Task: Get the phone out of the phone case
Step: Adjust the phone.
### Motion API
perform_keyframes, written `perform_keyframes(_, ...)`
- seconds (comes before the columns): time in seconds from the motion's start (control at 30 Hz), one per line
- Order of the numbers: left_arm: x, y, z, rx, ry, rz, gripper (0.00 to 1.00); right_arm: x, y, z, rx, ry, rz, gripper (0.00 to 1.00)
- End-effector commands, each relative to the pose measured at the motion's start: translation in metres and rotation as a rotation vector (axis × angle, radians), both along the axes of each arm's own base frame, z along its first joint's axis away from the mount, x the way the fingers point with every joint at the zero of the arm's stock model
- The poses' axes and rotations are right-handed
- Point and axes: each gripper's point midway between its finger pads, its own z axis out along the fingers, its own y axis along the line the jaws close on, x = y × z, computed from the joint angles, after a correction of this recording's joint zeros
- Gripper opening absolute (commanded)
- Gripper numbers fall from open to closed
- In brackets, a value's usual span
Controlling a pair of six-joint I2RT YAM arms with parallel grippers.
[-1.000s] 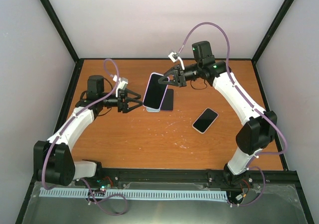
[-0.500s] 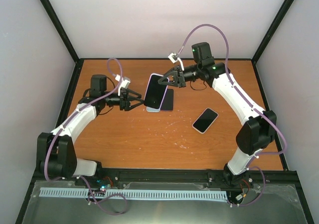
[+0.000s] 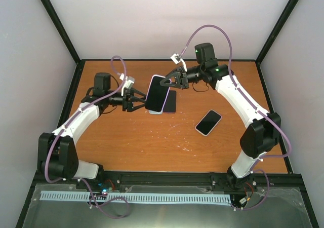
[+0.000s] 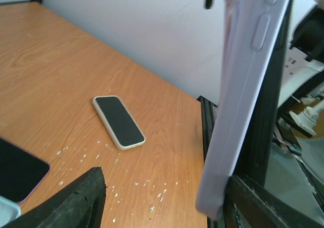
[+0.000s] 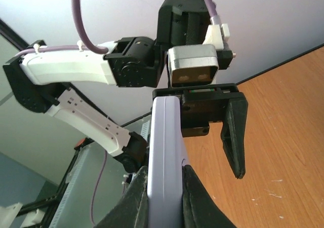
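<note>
The phone (image 3: 158, 93), screen dark, sits in a lilac phone case (image 4: 243, 86) and is held tilted above the table. My right gripper (image 3: 170, 80) is shut on the case's upper end; the right wrist view shows its fingers pressed on both faces of the case (image 5: 164, 137). My left gripper (image 3: 139, 101) is open at the phone's lower left corner. In the left wrist view the case lies against one finger (image 4: 263, 202), and the other finger (image 4: 71, 200) stands far from it.
A second phone (image 3: 208, 122) with a pale rim lies face up right of centre, also seen as the pale-rimmed phone (image 4: 118, 121). Another dark phone (image 3: 171, 102) lies flat under the raised one. White specks dot the orange table (image 3: 152, 142). Walls enclose three sides.
My left arm has moved right, up to the phone's lower corner, and its jaws have narrowed somewhat. The right arm and the phone have stayed still.
</note>
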Motion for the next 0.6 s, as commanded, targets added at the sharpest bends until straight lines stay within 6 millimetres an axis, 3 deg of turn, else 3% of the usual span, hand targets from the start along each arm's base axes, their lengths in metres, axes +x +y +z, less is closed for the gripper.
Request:
perform_keyframes(0.0, 0.003, -0.017, 0.040, -0.031, -0.164, -0.062, 0.61, -0.060, 0.010, 0.032, 0.106, 0.013, 0.243, 0.03)
perform_keyframes(0.23, 0.004, -0.027, 0.062, -0.064, -0.181, -0.107, 0.45, -0.057, 0.023, 0.022, 0.100, -0.004, 0.266, 0.03)
perform_keyframes(0.57, -0.002, -0.044, 0.076, -0.082, -0.208, -0.167, 0.37, -0.056, 0.043, 0.009, 0.082, 0.004, 0.293, 0.03)
